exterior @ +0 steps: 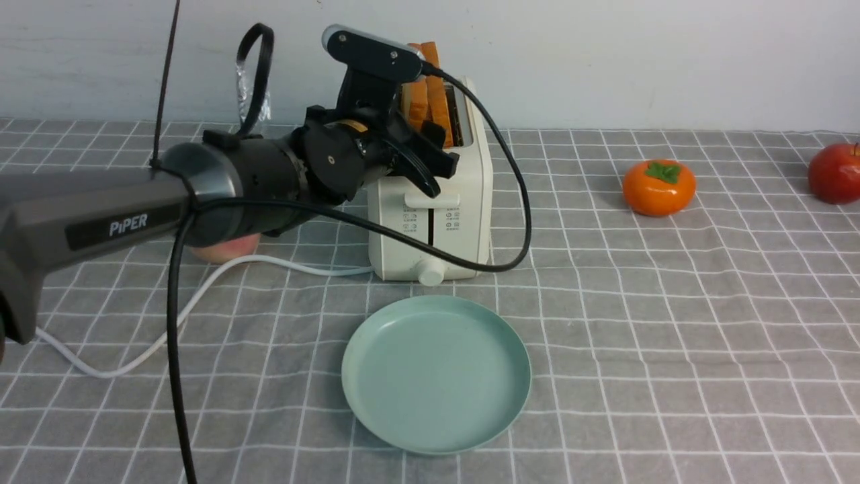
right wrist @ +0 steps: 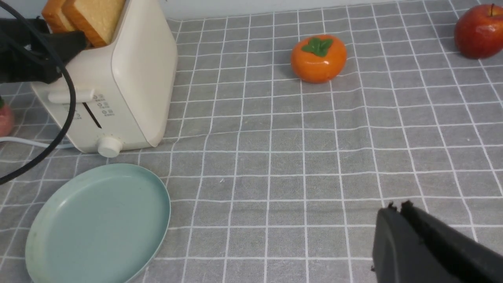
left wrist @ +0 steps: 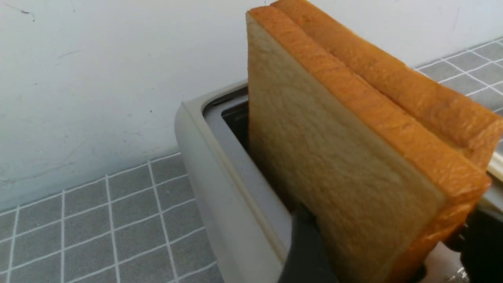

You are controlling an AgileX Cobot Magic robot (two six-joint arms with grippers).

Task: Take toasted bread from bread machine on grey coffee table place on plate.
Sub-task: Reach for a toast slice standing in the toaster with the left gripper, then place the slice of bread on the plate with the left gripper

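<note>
Two slices of toasted bread (exterior: 430, 86) stand upright in the slots of the cream bread machine (exterior: 443, 222) at the back of the grey coffee table (exterior: 672, 323). My left gripper (exterior: 433, 165) reaches over the machine's top. In the left wrist view it (left wrist: 389, 239) is open, one dark finger against the nearer slice's (left wrist: 334, 157) tan face, the other past its crust corner with a small gap. The mint-green plate (exterior: 437, 430) lies empty in front of the machine. My right gripper (right wrist: 397, 206) is shut with nothing in it, hovering over bare cloth.
An orange persimmon (exterior: 658, 187) and a red apple (exterior: 835, 173) sit at the back right. A pinkish fruit (exterior: 225, 250) lies partly hidden under my left arm. The machine's white cord (exterior: 134, 356) trails left across the cloth. A wall stands close behind.
</note>
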